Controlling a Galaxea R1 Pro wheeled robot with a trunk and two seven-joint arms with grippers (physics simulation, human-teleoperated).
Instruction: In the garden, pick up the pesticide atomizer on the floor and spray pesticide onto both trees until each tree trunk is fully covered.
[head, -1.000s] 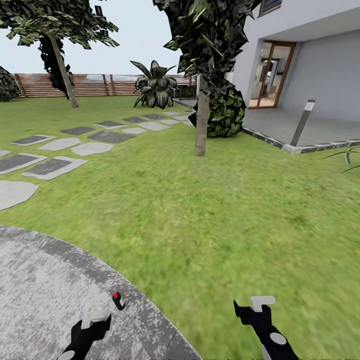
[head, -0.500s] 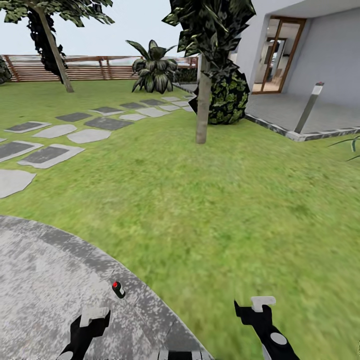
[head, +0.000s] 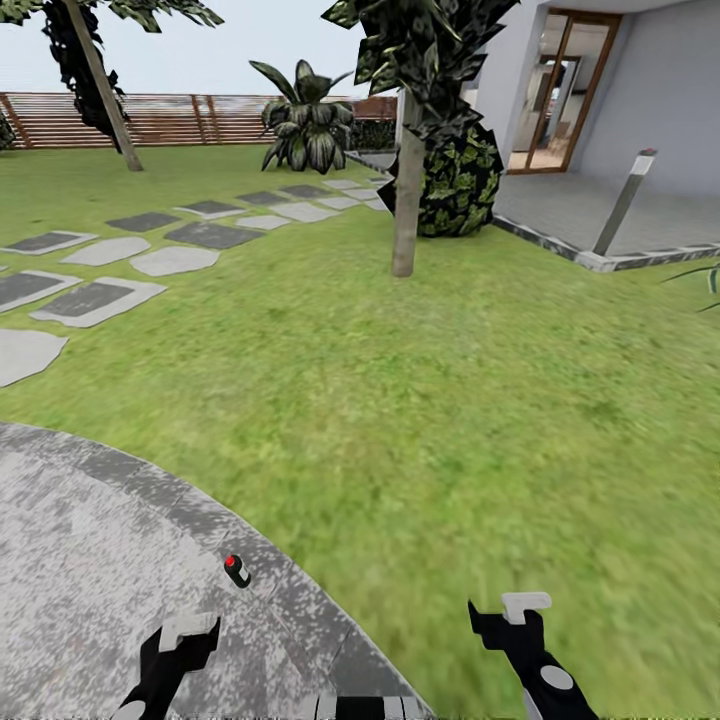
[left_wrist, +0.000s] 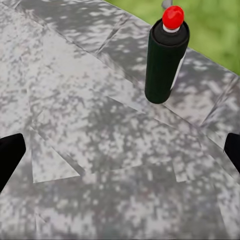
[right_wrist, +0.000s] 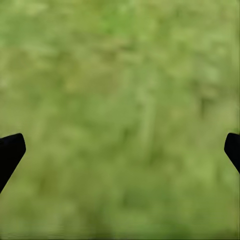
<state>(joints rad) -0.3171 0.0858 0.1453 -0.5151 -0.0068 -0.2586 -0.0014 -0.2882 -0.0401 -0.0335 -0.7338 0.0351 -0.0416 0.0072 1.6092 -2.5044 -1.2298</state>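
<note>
Grey paved floor (head: 90, 540) carries the upright pesticide atomizer (head: 236, 570), ungrasped. Left gripper (left_wrist: 120, 150) hovers near, fingers spread. Pickup pending: advance, centre, close.

Bare floor (left_wrist: 100, 150) lies between left tool (left_wrist: 120, 150) and upright atomizer (left_wrist: 165, 60).
</note>
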